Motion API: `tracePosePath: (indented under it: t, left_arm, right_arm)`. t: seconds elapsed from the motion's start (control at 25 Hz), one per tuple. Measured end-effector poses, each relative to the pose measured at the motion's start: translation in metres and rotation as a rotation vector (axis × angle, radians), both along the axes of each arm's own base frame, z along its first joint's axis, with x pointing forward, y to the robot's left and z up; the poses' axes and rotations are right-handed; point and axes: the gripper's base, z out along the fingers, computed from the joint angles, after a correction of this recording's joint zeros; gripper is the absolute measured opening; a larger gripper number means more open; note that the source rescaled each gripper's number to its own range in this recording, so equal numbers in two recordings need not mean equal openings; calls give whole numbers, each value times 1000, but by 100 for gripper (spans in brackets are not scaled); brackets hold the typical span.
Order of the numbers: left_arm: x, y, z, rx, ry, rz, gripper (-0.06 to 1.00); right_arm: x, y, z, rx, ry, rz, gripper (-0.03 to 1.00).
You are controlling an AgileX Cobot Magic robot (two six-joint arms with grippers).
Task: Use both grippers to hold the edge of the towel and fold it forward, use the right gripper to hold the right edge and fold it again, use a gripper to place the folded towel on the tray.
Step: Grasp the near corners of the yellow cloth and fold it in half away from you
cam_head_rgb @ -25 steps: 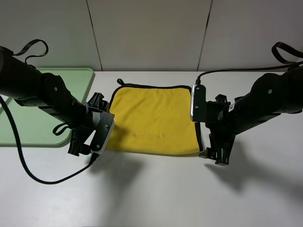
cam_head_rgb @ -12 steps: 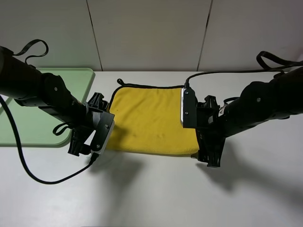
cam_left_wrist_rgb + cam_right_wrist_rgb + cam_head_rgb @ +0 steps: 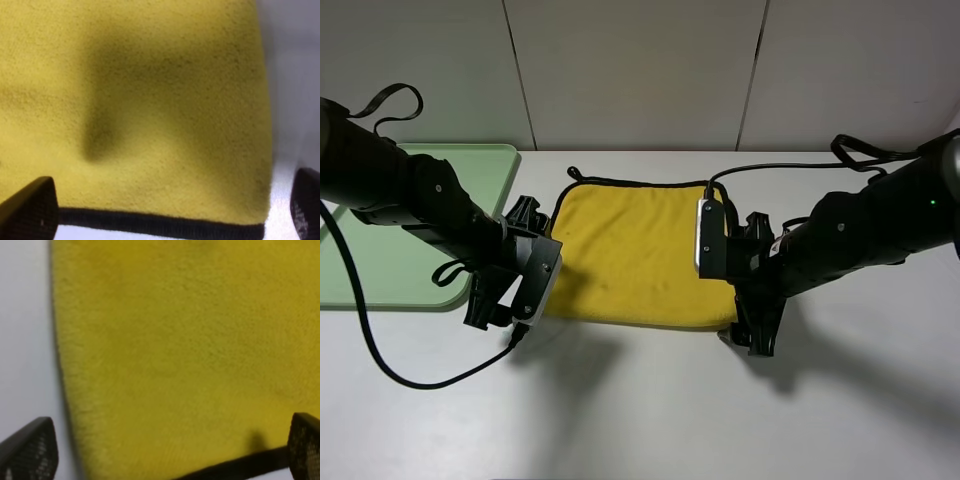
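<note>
White tabletop (image 3: pixel 650 420), matte and plain, runs from near edge to far edge. Behind the far edge stands a pale grey panelled wall (image 3: pixel 630 70). Two thin dark seams (image 3: pixel 518 75) run down it to the table line (both slanted, converging downward). Light diffuse and even. Soft-edged grey shadows (image 3: pixel 575 352) lie on the tabletop, left and right of centre, toward the near edge.

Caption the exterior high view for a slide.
Black left gripper and right gripper open at near corners of bright-yellow microfibre towel; pale mint-green plastic tray at left.
</note>
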Motion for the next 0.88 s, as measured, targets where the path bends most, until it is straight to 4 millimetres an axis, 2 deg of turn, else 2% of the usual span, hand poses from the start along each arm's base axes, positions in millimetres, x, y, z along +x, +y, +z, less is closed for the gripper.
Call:
tracePosePath:
  t: [0.32,0.44,0.6,0.76,0.88]
  left_arm:
    - [0,0,0,0,0,0,91]
    - [0,0,0,0,0,0,89]
    - [0,0,-1,1,4,0,80]
    - [0,0,-3,4,10,0,67]
    - [-1,0,-4,7,16,-1,53]
  right_arm:
    - [1,0,0,7,-3,-13,98]
    - [0,0,-1,7,4,-17,90]
    - [-1,0,-3,1,22,-16,73]
    - [-2,-1,-5,-5,41,-15,58]
    - [-3,-1,-5,-7,45,-15,50]
